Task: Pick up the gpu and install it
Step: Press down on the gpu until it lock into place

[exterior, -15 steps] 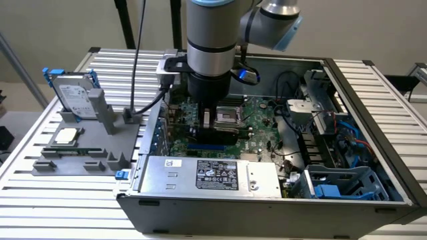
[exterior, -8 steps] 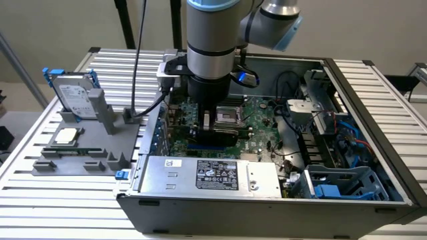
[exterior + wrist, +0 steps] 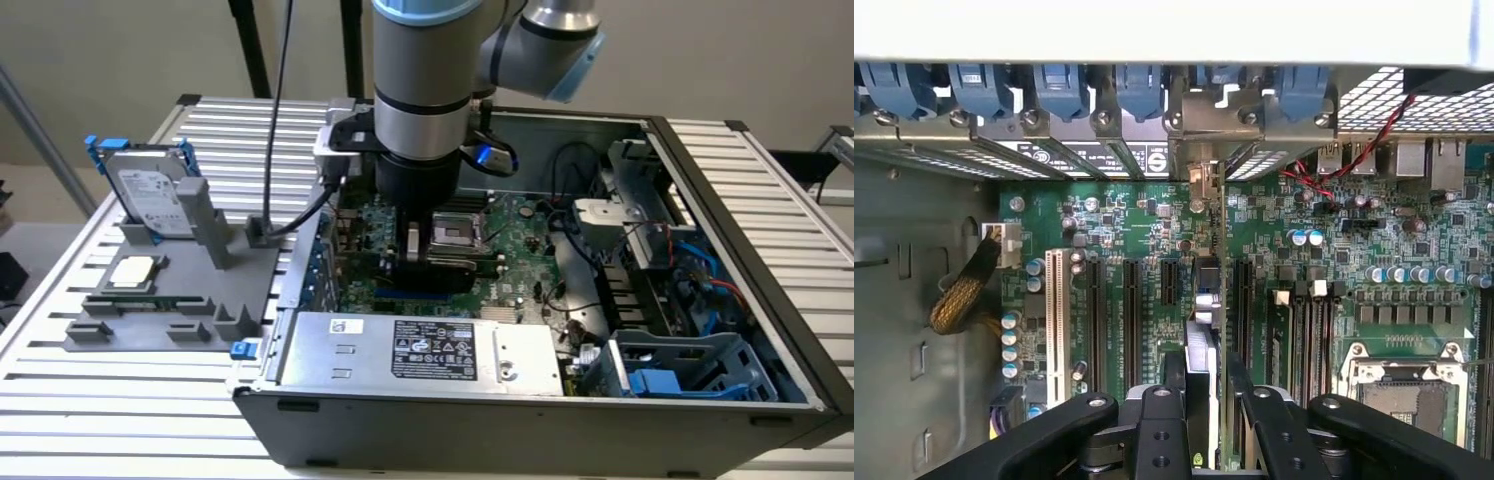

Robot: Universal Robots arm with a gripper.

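End effector [image 3: 1199, 415] is down inside the open computer case [image 3: 694, 400], low over the motherboard [image 3: 514, 235], and from my station I see it clamped on the gpu [image 3: 1202, 340]. In the wrist view the card stands on edge between the two black fingers [image 3: 1159, 430], running away from the camera toward the rear slot brackets; its silver end bracket [image 3: 1199, 135] sits up against the back wall of the case among the blue slot clips [image 3: 1059, 88]. The fingers are part-way closed, pressing on both faces of the card rather than standing wide. The card's lower edge lies along one of the black expansion slots [image 3: 1132, 310], with further slots on either side; I cannot tell whether it is fully seated in the connector.

In the exterior view the arm [image 3: 424, 80] comes straight down into the case, hiding most of the card, with the empty CPU socket [image 3: 467, 232] just beside the end effector toward the exterior view's right. The power supply [image 3: 420, 350] fills the near side of the case. On the bench [image 3: 80, 400], to the exterior view's left, a grey fixture [image 3: 187, 290] holds a hard drive [image 3: 150, 195] with blue rails standing upright and a small square CPU chip [image 3: 134, 272] lying flat, well apart from the case.
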